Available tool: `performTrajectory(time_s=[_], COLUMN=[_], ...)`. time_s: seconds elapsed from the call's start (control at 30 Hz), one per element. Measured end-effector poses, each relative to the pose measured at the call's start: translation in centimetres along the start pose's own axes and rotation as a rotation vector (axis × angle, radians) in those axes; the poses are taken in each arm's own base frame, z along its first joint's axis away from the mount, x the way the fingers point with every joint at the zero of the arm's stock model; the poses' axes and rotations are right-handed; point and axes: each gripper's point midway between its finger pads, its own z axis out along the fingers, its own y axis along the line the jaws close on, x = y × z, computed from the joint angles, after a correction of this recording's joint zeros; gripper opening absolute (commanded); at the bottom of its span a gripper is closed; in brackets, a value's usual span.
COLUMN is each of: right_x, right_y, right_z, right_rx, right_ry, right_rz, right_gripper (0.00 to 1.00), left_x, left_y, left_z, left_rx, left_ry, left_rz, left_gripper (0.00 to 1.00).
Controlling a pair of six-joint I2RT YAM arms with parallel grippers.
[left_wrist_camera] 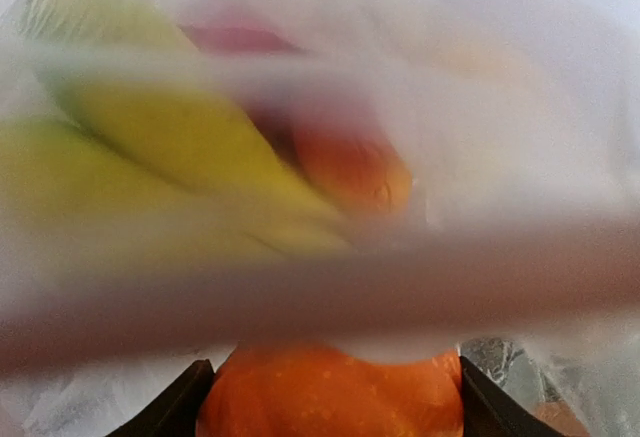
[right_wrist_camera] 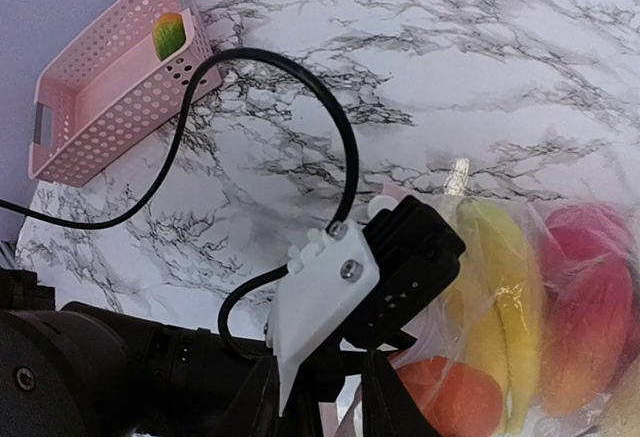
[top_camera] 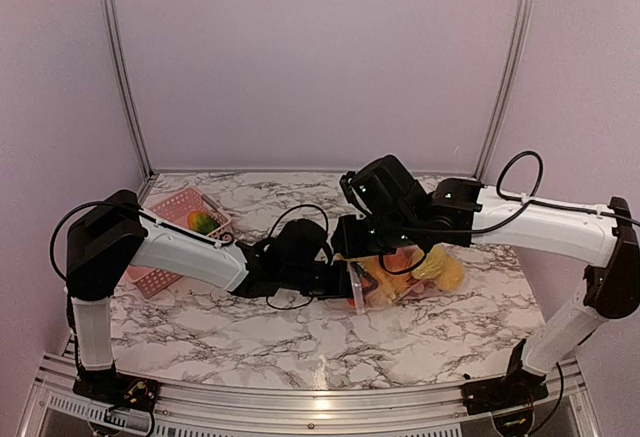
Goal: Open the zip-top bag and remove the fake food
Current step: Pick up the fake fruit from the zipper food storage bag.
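The zip-top bag [top_camera: 405, 275] lies at the table's middle right, with fake food showing through it: yellow bananas [right_wrist_camera: 497, 287], red-pink dragon fruit [right_wrist_camera: 590, 297] and an orange-red piece [right_wrist_camera: 455, 397]. My left gripper [top_camera: 345, 282] is at the bag's left end. In the left wrist view its jaws [left_wrist_camera: 330, 409] sit closed against an orange fruit [left_wrist_camera: 330, 392], with blurred bag plastic [left_wrist_camera: 480, 87] and bananas [left_wrist_camera: 170, 137] just ahead. My right gripper [top_camera: 367, 247] is above the bag's left edge, and its fingers [right_wrist_camera: 385, 407] are part open and hold nothing yet.
A pink slatted basket [top_camera: 172, 219] stands at the back left and holds a green and yellow piece [top_camera: 203, 222]. It also shows in the right wrist view [right_wrist_camera: 100, 97]. The left arm's wrist and cable [right_wrist_camera: 330, 137] cross under the right gripper.
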Motion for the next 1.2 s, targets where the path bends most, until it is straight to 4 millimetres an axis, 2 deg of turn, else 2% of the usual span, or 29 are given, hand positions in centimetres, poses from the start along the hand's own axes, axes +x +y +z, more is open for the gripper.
performTrajectory(time_s=[0.6,0.93,1.07,1.2], right_x=[0.8,1.3,1.6,1.5], right_y=[-1.1,-1.6,-1.7,-1.8], right_z=[-0.1,0.7,1.0,1.0], right_rx=[0.075,0.104,0.111,0.12], right_ry=[0.005,0.02,0.027,0.025], right_rz=[0.002,-0.002,-0.003,0.001], right_gripper=[0.22,0.23,0.15,0.0], left_x=[-0.2,-0.2,-0.2,-0.2], left_y=[-0.2,-0.2,-0.2,-0.2], left_z=[0.0,0.0,0.0,0.0], left_rx=[0.004,0.004,0.004,0.003], left_ry=[-0.003,-0.003,-0.003,-0.003], left_rz=[0.001,0.001,0.001,0.001], left_gripper=[0.57,0.57,0.57,0.57])
